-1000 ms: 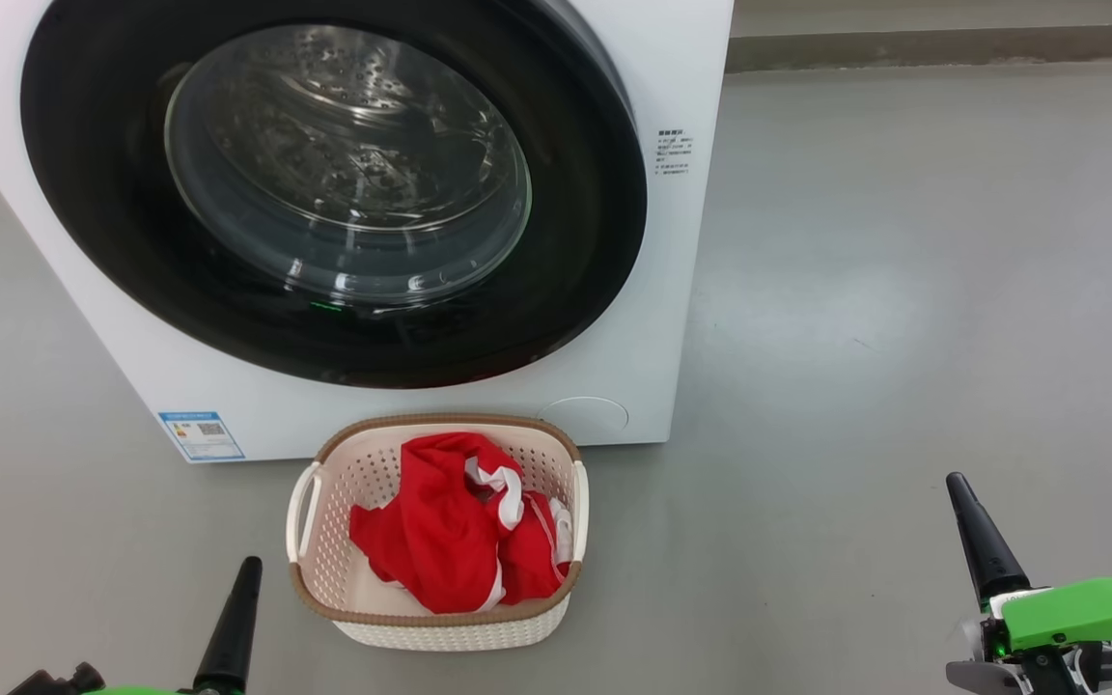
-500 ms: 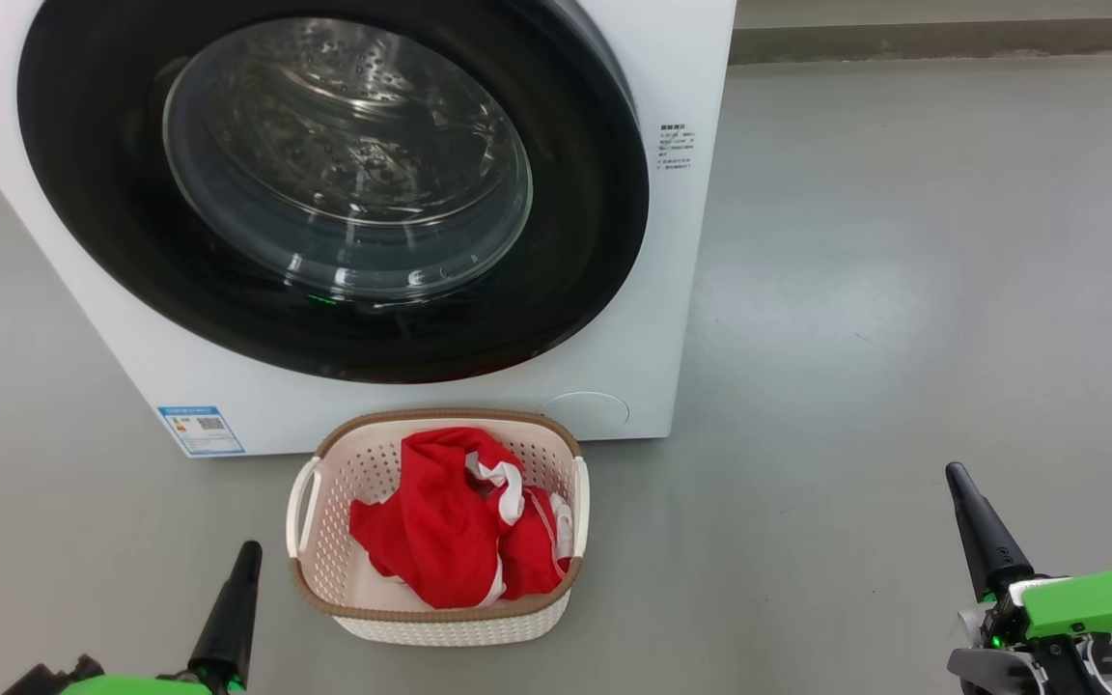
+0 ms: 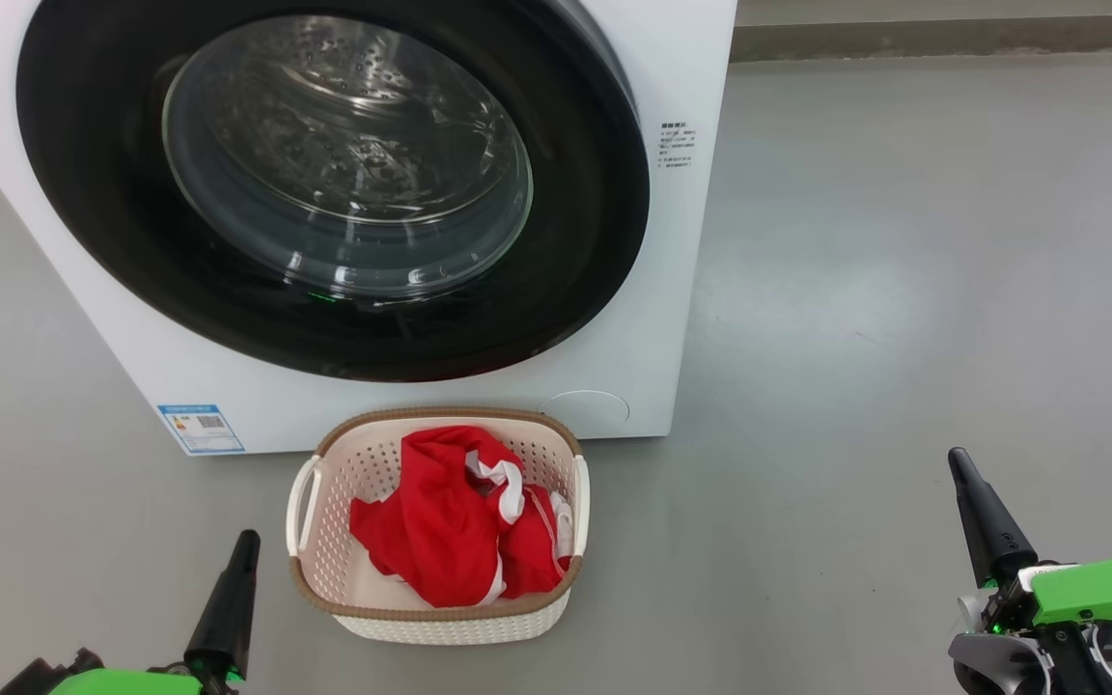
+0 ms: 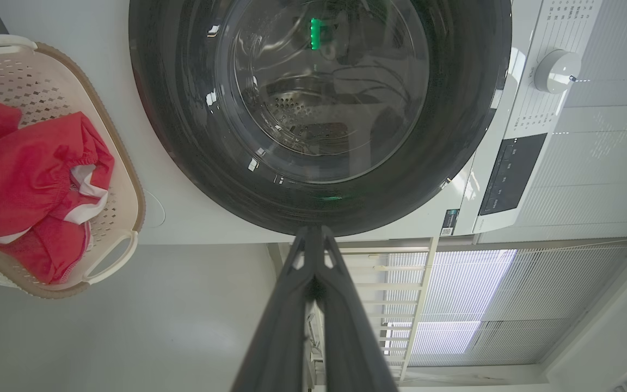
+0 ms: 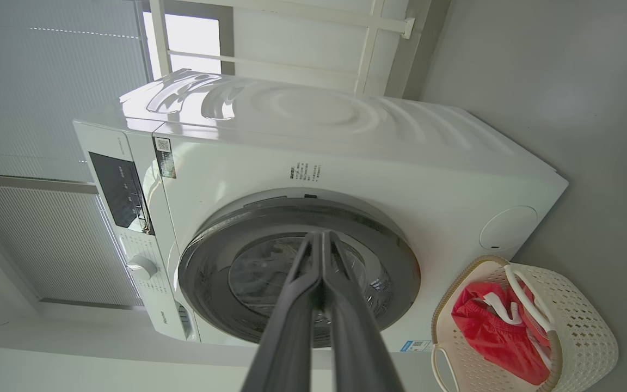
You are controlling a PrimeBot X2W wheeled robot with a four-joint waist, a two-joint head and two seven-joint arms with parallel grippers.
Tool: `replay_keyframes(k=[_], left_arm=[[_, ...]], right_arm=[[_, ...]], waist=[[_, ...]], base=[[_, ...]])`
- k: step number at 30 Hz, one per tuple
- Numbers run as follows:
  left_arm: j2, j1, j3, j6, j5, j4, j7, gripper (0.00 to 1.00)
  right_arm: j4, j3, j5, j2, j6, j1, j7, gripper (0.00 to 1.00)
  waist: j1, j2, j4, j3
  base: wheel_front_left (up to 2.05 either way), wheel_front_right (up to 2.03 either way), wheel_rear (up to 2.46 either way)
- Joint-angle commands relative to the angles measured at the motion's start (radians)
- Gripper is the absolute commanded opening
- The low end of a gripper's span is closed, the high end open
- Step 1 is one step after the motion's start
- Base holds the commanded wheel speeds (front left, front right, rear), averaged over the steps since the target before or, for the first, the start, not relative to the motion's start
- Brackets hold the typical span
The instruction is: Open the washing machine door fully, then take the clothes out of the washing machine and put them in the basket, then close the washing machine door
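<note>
The white washing machine (image 3: 648, 319) stands ahead, and its black-rimmed glass washing machine door (image 3: 344, 183) lies flush against the front. Red clothes (image 3: 455, 531) with white trim lie in the cream basket (image 3: 440, 627) on the floor just before the machine. My left gripper (image 3: 247, 541) is shut and empty at the lower left, left of the basket. At the lower right, well away from the basket, my right gripper (image 3: 957, 458) is also shut and empty. The left wrist view shows the door (image 4: 319, 109), the basket (image 4: 123, 179) and the clothes (image 4: 30, 174). In the right wrist view the machine (image 5: 346, 163) and basket (image 5: 580, 326) appear.
Grey floor (image 3: 903, 290) spreads to the right of the machine up to a low ledge (image 3: 952, 39). A blue label (image 3: 201, 428) sits at the machine's lower left corner. The control panel and knob (image 4: 555, 71) show in the left wrist view, with window blinds beyond.
The head camera has tilted slightly, shifting the whole picture a little. My right gripper sits a touch higher in the view and my left a touch higher too; door, basket and clothes are unmoved.
</note>
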Motion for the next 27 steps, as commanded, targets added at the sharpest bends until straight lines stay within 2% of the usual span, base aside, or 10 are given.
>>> replay_keyframes(k=[1,27], left_arm=[[0.014,-0.044,0.036,-0.007,-0.006,-0.019,0.005,0.0],[0.014,-0.044,0.036,-0.007,-0.006,-0.019,0.005,0.0]], right_arm=[[-0.026,0.013,0.003,-0.017,0.0,-0.043,0.007,0.0],[-0.026,0.013,0.003,-0.017,0.0,-0.043,0.007,0.0]], waist=[[-0.0001,0.0,0.0,0.0],[-0.0001,0.0,0.0,0.0]], base=[[0.0,0.0,0.0],[0.0,0.0,0.0]])
